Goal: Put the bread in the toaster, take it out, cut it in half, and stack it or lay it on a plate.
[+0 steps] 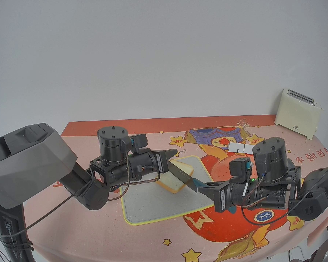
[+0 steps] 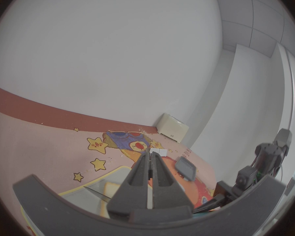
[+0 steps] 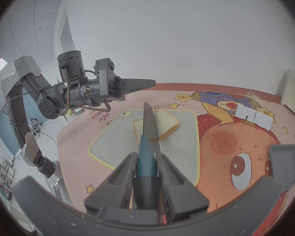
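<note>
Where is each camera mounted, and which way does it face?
Head view: on the head, facing forward and down at the table; both arms show, left gripper near the bread, right gripper holding the knife.
Left wrist view: on the left wrist, facing along its shut gripper toward the toaster; the right arm shows beyond.
Right wrist view: on the right wrist, facing along the knife at the bread on the board; the left arm shows beyond.
Shared: all show bread and knife.

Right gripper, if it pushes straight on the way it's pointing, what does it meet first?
Likely the bread on the cutting board: the right gripper, jaws shut on the knife, aims across it. The left gripper sits beyond; its height is hard to judge.
</note>
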Tool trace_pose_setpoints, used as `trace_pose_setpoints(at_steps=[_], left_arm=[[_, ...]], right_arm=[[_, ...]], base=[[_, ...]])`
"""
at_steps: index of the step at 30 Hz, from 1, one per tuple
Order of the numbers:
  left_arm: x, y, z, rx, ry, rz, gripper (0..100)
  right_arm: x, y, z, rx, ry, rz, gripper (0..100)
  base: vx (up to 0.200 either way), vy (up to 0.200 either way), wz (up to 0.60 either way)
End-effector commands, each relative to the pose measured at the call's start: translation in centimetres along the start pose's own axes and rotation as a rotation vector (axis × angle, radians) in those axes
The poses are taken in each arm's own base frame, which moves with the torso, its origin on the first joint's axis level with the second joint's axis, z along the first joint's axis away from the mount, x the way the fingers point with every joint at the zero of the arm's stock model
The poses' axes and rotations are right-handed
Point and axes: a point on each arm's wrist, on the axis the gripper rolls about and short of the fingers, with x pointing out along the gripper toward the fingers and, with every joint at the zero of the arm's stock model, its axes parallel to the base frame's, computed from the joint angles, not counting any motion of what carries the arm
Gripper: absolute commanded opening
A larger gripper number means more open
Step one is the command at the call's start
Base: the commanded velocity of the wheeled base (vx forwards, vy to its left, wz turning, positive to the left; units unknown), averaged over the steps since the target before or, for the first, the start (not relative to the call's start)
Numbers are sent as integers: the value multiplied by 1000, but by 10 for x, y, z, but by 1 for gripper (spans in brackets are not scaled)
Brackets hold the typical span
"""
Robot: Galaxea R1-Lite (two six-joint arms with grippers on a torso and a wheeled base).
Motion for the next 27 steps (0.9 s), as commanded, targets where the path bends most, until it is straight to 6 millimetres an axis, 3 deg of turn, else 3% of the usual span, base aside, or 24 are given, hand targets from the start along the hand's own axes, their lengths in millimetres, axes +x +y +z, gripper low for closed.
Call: trace_pose_setpoints(at_steps=[1, 7, 15, 27], left_arm=[[3, 3, -7, -5, 18, 5, 0], [7, 2, -12, -6, 31, 0, 0], [4, -5, -1, 18, -52, -41, 0], [4, 4, -18, 3, -4, -15, 0]], right_arm=[[1, 0, 1, 2, -2, 0, 0], [1, -1, 3, 30, -4, -5, 0], [2, -1, 4, 41, -6, -1, 0], [5, -1, 4, 59, -2, -2, 0]], base=[[0, 0, 0], [0, 0, 0], [0, 0, 0], [0, 0, 0]])
